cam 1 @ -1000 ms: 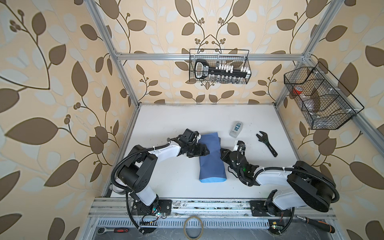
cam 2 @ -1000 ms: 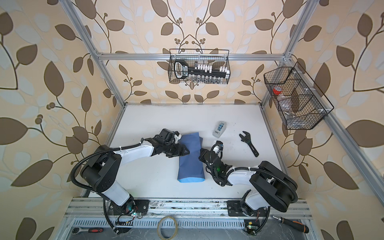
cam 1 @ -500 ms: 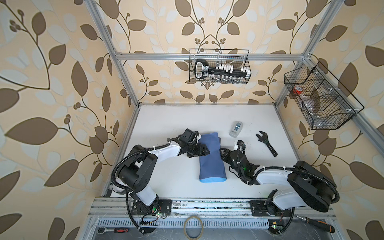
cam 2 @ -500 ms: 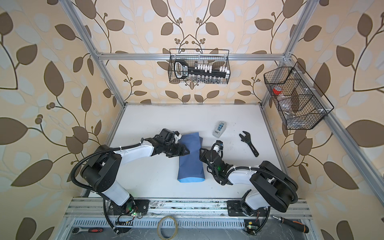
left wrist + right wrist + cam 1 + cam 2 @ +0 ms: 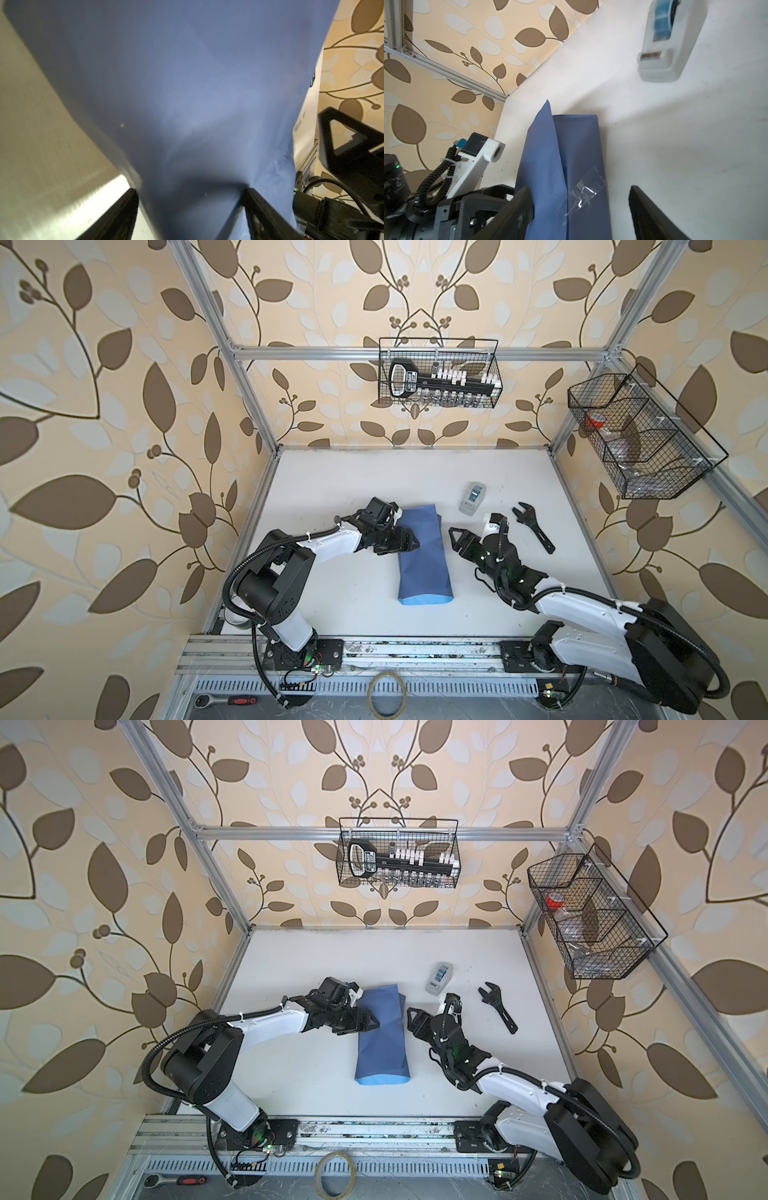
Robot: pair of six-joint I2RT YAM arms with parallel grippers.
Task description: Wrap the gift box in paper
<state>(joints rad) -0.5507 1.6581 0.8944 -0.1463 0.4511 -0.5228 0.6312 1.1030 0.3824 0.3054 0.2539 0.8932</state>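
One crumpled tape strip [image 5: 581,192] was laid across the paper [image 5: 422,564] seam on the table [image 5: 353,485], the box hidden inside. The left gripper [image 5: 411,544] was spread open on the paper, the right gripper [image 5: 454,538] open just beside. The seam might be sprung by weak adhesion.

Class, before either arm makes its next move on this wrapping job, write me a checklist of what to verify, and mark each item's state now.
1. The tape strip bridges the seam of the paper: ok, though wrinkled.
2. The right claw is open and apart from the paper: ok.
3. The left claw rests on the paper, jaws wide: ok.
4. The gift box is fully covered: ok, none of it shows.
5. The gift box sits centred inside the wrap: cannot tell, it is hidden.
6. The ends are folded shut: not ok; the near end shows the paper's light face.
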